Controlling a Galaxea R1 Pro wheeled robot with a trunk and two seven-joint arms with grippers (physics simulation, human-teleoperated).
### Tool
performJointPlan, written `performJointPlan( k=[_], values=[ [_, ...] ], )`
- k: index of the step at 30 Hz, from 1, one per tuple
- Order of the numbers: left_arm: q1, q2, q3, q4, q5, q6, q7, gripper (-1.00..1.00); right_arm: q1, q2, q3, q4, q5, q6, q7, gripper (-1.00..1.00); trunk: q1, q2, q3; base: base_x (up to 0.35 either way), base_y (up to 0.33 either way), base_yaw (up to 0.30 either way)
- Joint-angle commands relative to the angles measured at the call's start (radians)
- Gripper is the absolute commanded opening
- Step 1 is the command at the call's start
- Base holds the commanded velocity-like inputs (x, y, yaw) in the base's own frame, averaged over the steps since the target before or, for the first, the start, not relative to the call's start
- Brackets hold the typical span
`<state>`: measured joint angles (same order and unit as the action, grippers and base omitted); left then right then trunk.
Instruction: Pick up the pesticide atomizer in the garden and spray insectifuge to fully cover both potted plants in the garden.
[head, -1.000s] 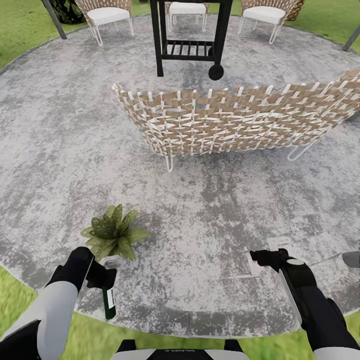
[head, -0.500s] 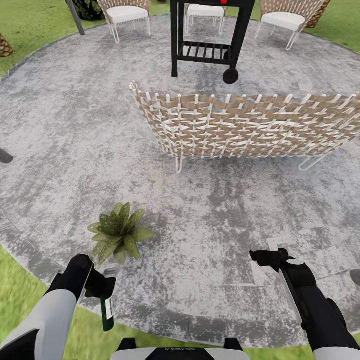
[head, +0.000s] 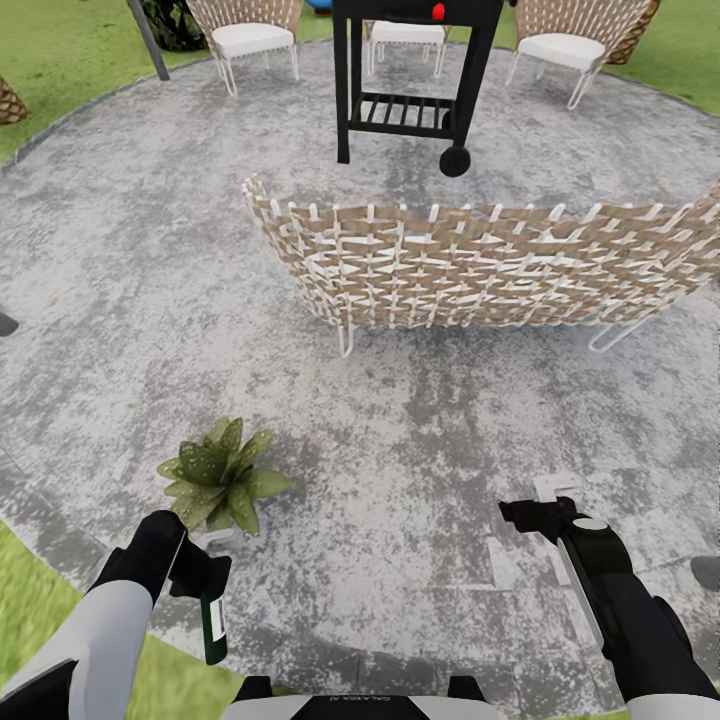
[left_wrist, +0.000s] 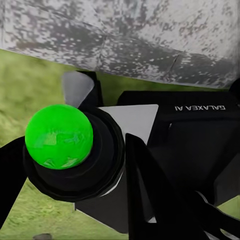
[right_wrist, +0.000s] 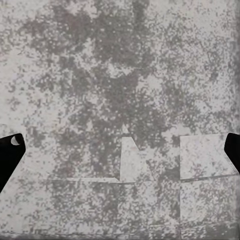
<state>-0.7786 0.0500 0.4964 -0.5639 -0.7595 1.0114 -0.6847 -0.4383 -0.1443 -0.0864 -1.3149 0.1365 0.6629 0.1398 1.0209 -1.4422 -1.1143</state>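
One potted plant (head: 220, 475), a rosette of pale-speckled green leaves, stands on the stone patio (head: 120, 300) near its front edge in the head view. Its pot is hidden under the leaves. Just in front of the plant, my left gripper (head: 198, 578) is shut on the pesticide atomizer (head: 213, 628), a dark green bottle with a white label hanging downward. In the left wrist view the atomizer's (left_wrist: 65, 150) black top with a bright green knob sits between the black fingers (left_wrist: 145, 190). My right gripper (head: 515, 514) hovers open over bare paving, its fingertips (right_wrist: 10, 152) spread wide.
A wicker sofa (head: 470, 265) stands with its back to me across the middle of the patio. Behind it are a black grill (head: 405, 75) and white-cushioned wicker chairs (head: 245, 35). Green lawn (head: 30, 610) borders the paving at the lower left.
The camera has turned slightly left, then a little back right. Both arms keep the same pose, and the atomizer still hangs from the left gripper.
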Motion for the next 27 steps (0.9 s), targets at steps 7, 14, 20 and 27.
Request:
performJointPlan(
  k=[7, 14, 20, 27],
  values=[
    [-0.005, -0.001, 0.004, -0.002, -0.011, 0.003, -0.008, -1.00, 0.000, 0.000, -0.001, -0.001, 0.011, 0.004, 0.009, 1.00, 0.000, 0.000, -0.001, 0.001, -0.008, 0.000],
    [-0.053, -0.005, -0.039, -0.002, -0.009, 0.004, -0.010, -1.00, 0.000, 0.000, -0.001, -0.001, 0.011, 0.004, 0.009, 1.00, 0.000, 0.000, -0.001, 0.000, 0.000, 0.000],
    [-0.088, -0.007, -0.042, -0.004, -0.009, 0.005, -0.010, -1.00, 0.000, 0.000, -0.001, -0.001, 0.011, 0.005, 0.009, 1.00, 0.000, 0.000, -0.001, 0.000, 0.000, 0.000],
    [-0.152, -0.063, -0.042, -0.003, -0.009, 0.006, -0.010, -1.00, 0.000, 0.000, -0.001, -0.001, 0.011, 0.005, 0.009, 1.00, 0.000, 0.000, -0.001, 0.000, 0.000, 0.000]
  ],
)
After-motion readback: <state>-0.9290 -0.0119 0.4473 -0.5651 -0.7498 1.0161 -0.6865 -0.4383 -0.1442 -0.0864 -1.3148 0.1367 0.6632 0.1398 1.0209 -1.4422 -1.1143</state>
